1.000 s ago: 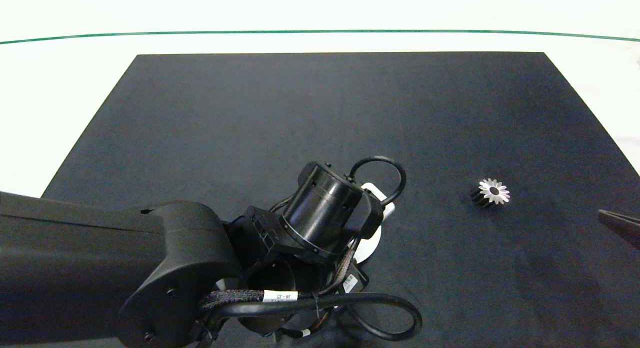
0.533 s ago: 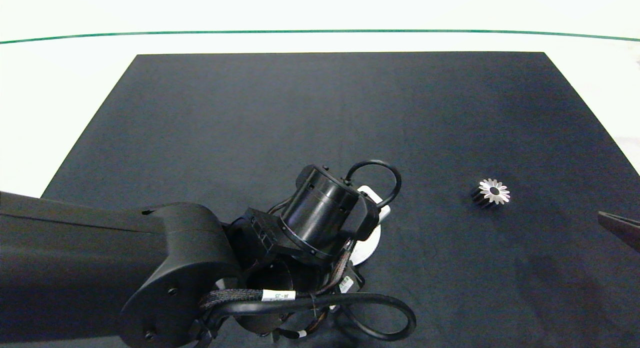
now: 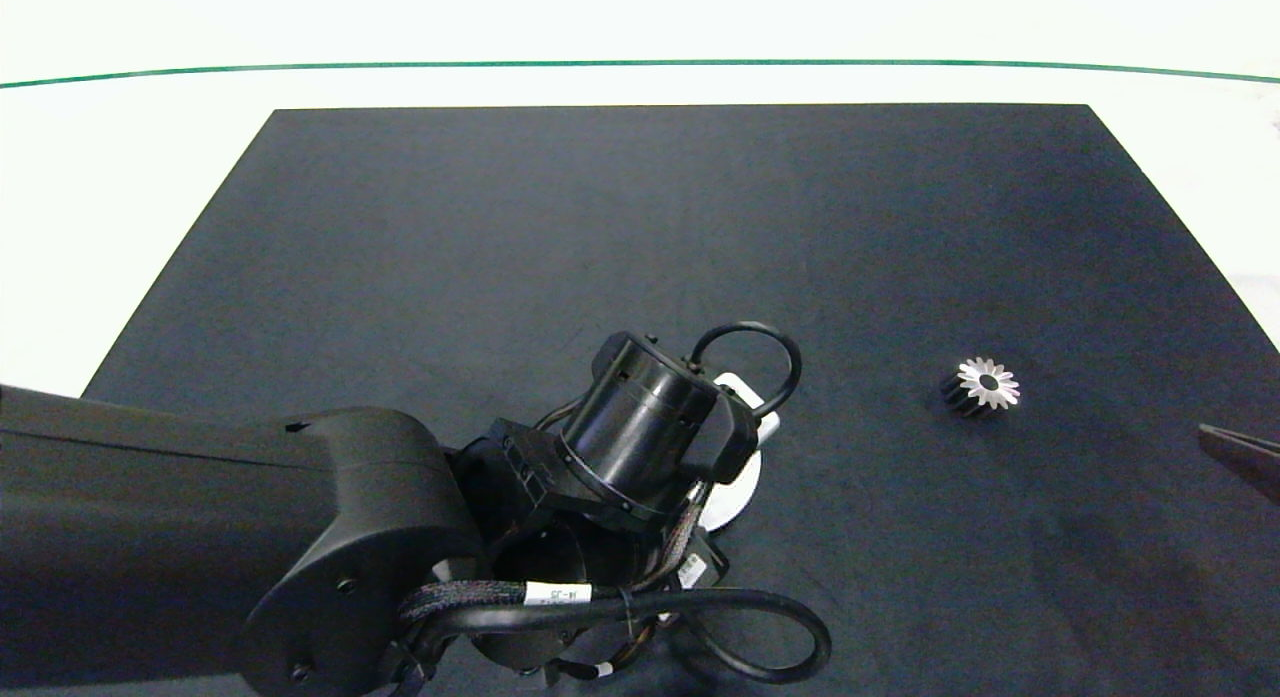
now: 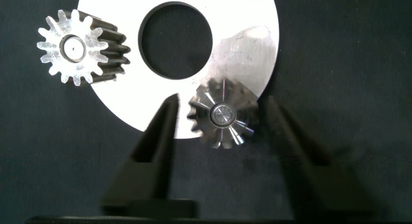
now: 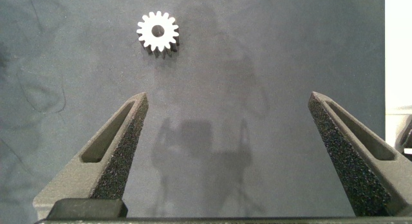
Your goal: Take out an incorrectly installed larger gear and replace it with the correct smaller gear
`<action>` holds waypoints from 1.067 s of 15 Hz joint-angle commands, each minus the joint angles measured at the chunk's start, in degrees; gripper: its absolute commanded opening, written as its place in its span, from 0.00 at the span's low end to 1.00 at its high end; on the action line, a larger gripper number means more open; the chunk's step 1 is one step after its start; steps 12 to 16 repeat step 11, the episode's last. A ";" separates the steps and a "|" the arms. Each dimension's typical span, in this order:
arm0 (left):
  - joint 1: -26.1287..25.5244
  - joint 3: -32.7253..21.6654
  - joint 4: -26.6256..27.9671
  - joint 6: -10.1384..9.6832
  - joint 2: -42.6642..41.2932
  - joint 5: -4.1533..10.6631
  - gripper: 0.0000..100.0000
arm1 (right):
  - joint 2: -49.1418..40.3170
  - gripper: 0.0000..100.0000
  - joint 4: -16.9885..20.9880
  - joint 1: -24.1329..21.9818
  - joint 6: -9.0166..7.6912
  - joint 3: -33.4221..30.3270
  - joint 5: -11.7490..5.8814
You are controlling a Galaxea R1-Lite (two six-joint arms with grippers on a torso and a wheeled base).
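1. Left wrist view: left gripper (image 4: 222, 124) partly open, fingers either side of larger gear (image 4: 222, 116), not touching yet; gear sits on a pin at round plate (image 4: 257, 31) edge.
2. Gear's steel: stiff, prob. heavy, slick; grip across tooth tips.
3. Smaller gear (image 3: 981, 386) lies loose on mat (image 3: 640, 227), well apart, ahead of right gripper (image 5: 228, 153), open & empty.

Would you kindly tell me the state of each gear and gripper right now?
larger gear: seated on the plate, not gripped
smaller gear: lying loose on the mat
left gripper: open, straddling the larger gear
right gripper: open, empty, away from the smaller gear
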 commanded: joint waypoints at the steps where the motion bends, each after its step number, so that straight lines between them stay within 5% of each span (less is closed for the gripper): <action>1: 0.00 0.00 0.13 -0.22 -0.58 0.13 1.00 | 0.09 1.00 0.05 -0.05 -0.04 0.05 -0.08; 8: 0.43 1.32 0.57 -0.22 -11.74 0.22 1.00 | -3.43 1.00 0.14 0.04 -0.12 -0.04 -0.17; 11: 4.83 2.11 0.57 -0.13 -19.12 0.31 1.00 | -7.82 1.00 4.62 0.13 -0.21 -0.22 -0.08; 16: 4.83 2.11 0.57 -0.13 -19.12 0.31 1.00 | -7.82 1.00 4.62 0.13 -0.21 -0.22 -0.08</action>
